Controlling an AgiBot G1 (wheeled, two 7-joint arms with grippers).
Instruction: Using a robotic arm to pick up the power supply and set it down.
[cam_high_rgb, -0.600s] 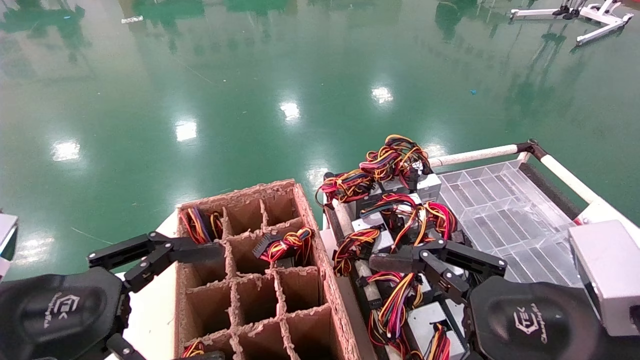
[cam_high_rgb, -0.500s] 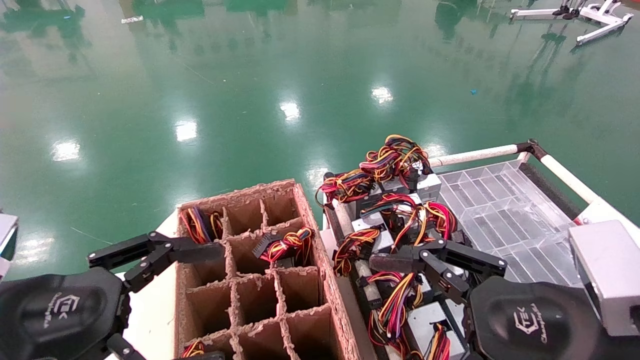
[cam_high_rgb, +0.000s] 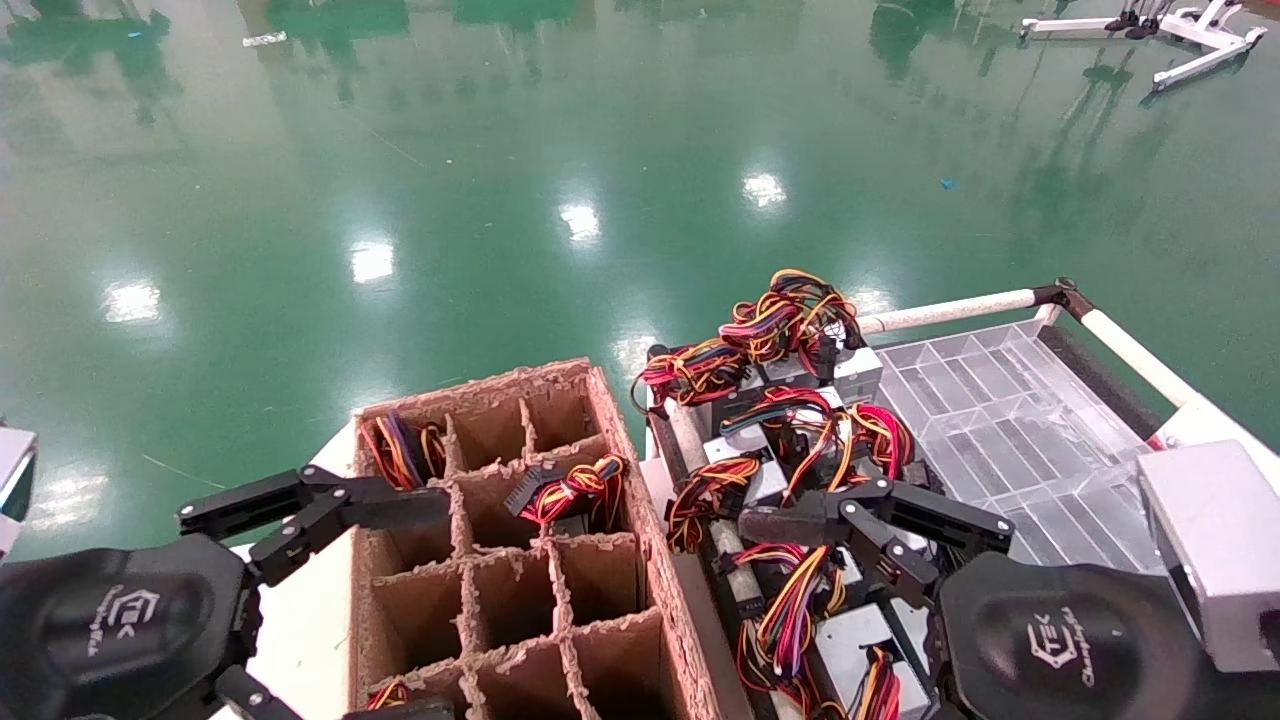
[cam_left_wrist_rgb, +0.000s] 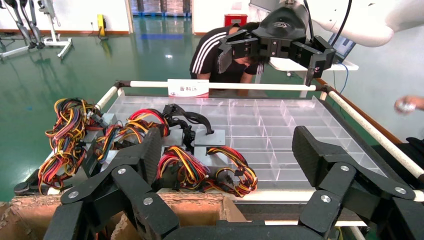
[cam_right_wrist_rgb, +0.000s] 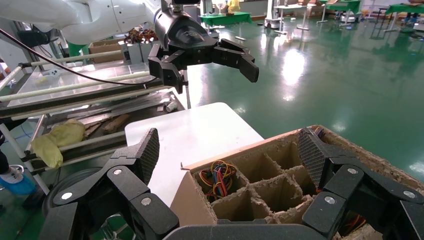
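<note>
Cardboard box (cam_high_rgb: 600, 480) left of power supplies (cam_high_rgb: 790, 440).

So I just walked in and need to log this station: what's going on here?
A two-armed robot is sorting power supplies, which lie piled with tangled wires on a clear tray, into a divided cardboard box. Nothing is held at this moment. The right gripper hovers open above the pile; the left gripper hangs open at the box's left edge. A few compartments already hold supplies.
</note>
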